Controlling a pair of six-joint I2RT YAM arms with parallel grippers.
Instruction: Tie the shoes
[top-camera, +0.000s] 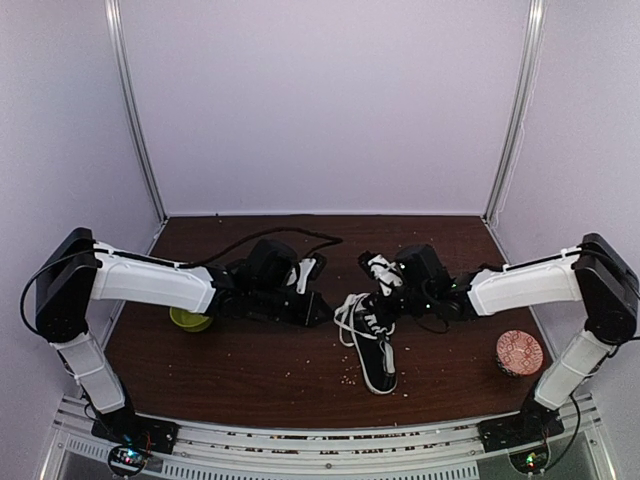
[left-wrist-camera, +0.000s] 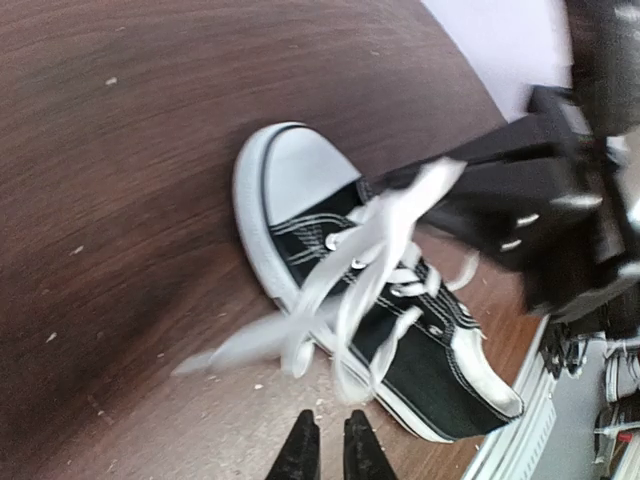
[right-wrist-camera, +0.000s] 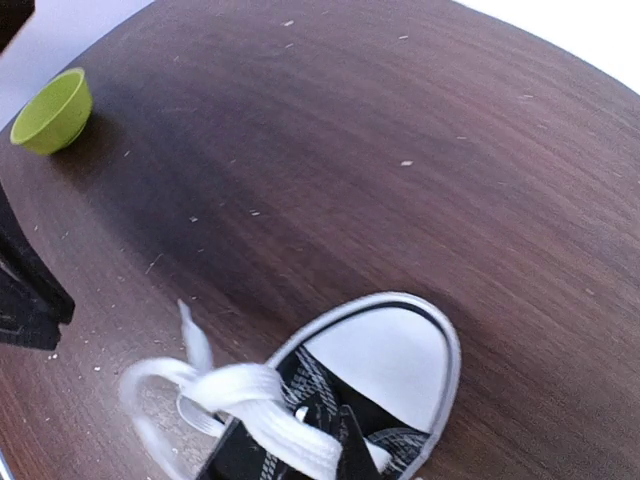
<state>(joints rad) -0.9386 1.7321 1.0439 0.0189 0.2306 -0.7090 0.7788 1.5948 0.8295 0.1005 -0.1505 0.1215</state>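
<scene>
well, pale walls (top-camera: 320, 100) close in a speckled dark worktop (top-camera: 250, 370). the black sneaker (top-camera: 376, 360) lies mid-worktop, white laces (top-camera: 347, 316) loose. left gripper (left-wrist-camera: 330, 452) nearly closed, empty; right gripper (top-camera: 383, 300): cannot tell.

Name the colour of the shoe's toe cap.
The toe cap is white. It shows best in the right wrist view.

Overhead rear view down onto the table (top-camera: 250, 365), both wrist views close, sharing the sneaker (left-wrist-camera: 425, 370)
</scene>
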